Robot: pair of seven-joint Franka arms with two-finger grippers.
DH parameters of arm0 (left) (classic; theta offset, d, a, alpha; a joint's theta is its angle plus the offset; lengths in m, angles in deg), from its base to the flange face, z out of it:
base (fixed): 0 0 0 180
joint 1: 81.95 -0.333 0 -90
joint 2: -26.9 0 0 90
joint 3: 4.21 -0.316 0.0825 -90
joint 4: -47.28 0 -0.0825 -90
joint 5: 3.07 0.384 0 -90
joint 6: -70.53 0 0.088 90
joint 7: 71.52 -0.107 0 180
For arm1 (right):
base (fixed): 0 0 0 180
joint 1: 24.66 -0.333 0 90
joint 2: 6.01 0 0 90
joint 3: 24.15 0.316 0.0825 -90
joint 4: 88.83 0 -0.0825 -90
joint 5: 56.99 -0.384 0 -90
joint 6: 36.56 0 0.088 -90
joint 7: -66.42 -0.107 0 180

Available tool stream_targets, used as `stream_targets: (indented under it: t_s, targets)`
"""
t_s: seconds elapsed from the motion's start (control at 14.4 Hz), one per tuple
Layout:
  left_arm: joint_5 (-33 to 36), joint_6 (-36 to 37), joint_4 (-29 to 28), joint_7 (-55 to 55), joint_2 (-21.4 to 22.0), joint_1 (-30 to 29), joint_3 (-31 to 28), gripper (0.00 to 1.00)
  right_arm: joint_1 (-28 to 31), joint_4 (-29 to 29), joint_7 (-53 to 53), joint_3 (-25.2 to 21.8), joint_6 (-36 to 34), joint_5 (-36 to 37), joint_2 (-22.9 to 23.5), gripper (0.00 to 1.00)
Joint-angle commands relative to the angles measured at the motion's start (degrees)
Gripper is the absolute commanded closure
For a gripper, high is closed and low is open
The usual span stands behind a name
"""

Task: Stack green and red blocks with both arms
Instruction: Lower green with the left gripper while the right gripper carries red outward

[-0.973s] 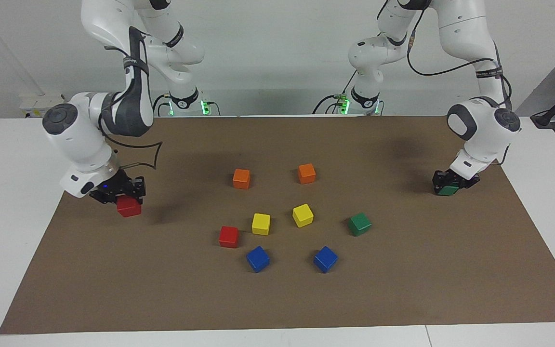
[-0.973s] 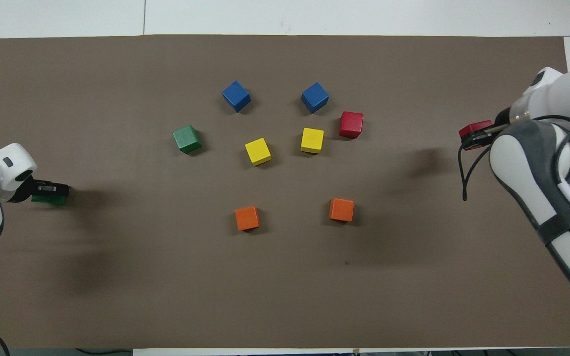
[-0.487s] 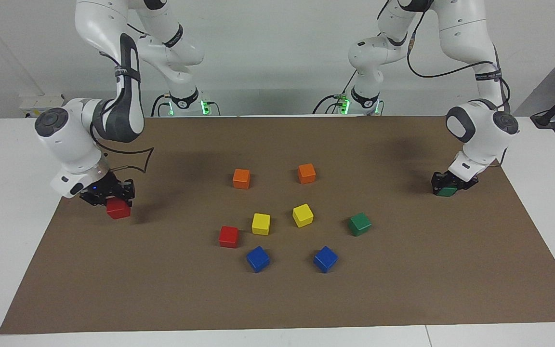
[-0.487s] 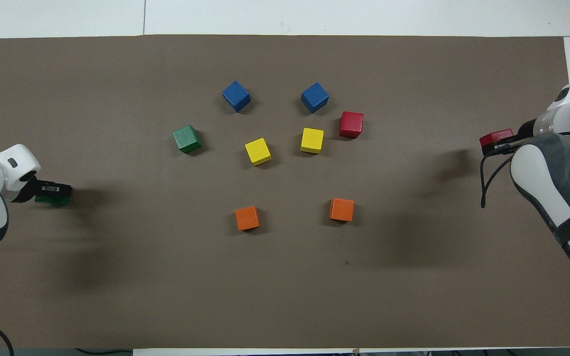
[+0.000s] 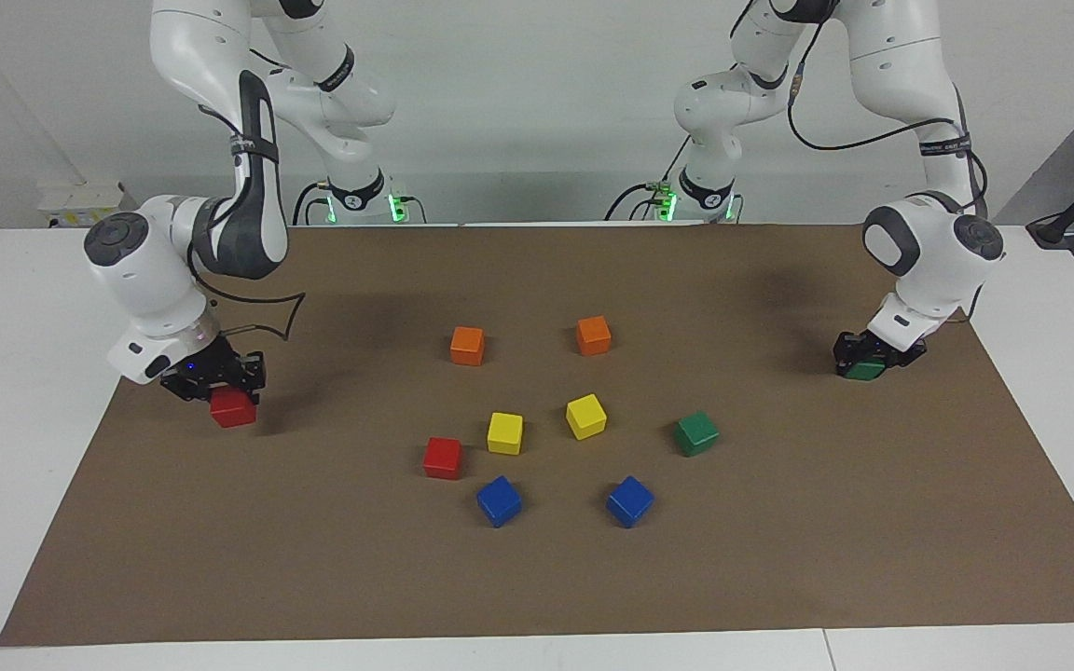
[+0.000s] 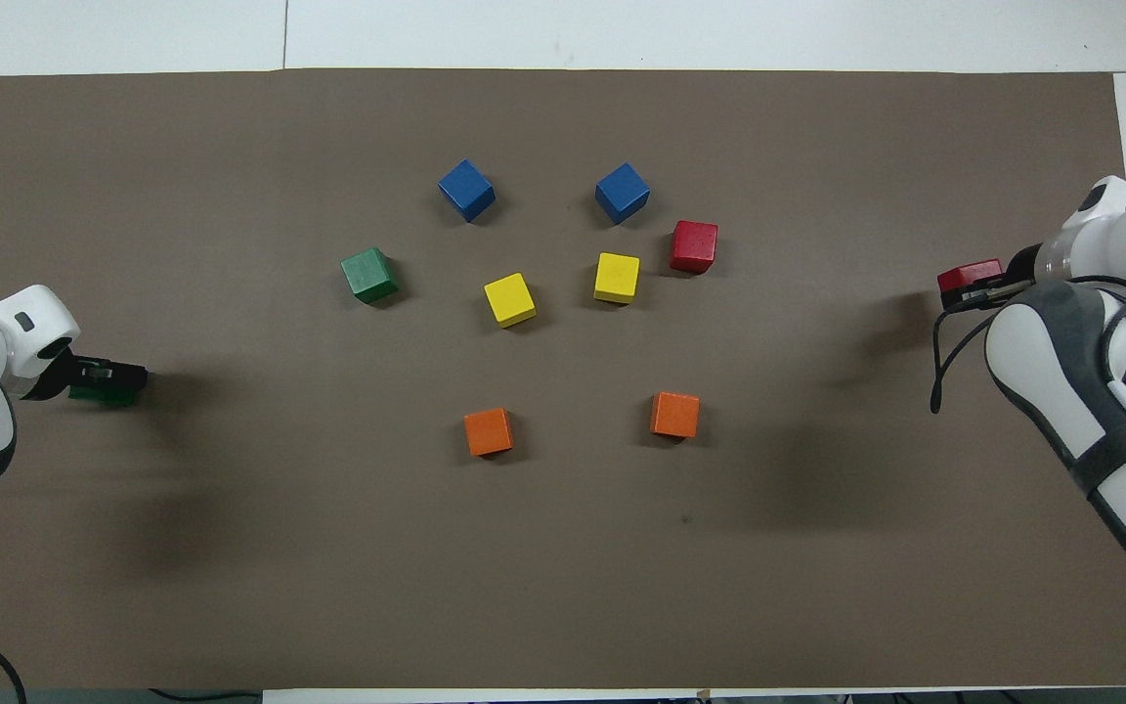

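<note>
At overhead three o'clock, the right pincer [image 5: 222, 391] is clamping a red block [image 5: 233, 410]; at nine, the left pincer [image 5: 867, 360] is straddling a green block [image 5: 865, 372], grip impossible to tell. No stack is standing; second red [image 5: 443, 458] and second green [image 5: 695, 433] are lying centrally.

I saw a white table [image 5: 6, 391] under a brown mat [image 5: 537, 578], with a plain white wall [image 5: 537, 102] rising past the table's edge and a white socket box [image 5: 80, 198] against that wall.
</note>
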Motion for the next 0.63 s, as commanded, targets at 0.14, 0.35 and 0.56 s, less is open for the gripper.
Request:
stream_targets:
  t_s: [0.14, 0.35, 0.56]
  targets:
    - [-0.49, 11.74, 11.09, -1.32, -0.3, 0.17, 0.62, 0.0, -1.14, 1.8, -3.45, 0.38, 2.82, 1.14, 0.01, 1.0]
    - [-0.49, 17.46, 18.92, -1.05, -0.66, 3.4, 0.79, 0.0, -1.05, 1.89, -3.36, 0.38, 5.79, 1.14, 1.94, 1.0]
    - [-0.93, 23.0, 25.94, 7.59, -2.5, 8.58, 0.79, 0.0, -0.79, 1.89, -3.27, 0.38, 7.03, 1.14, 3.27, 1.0]
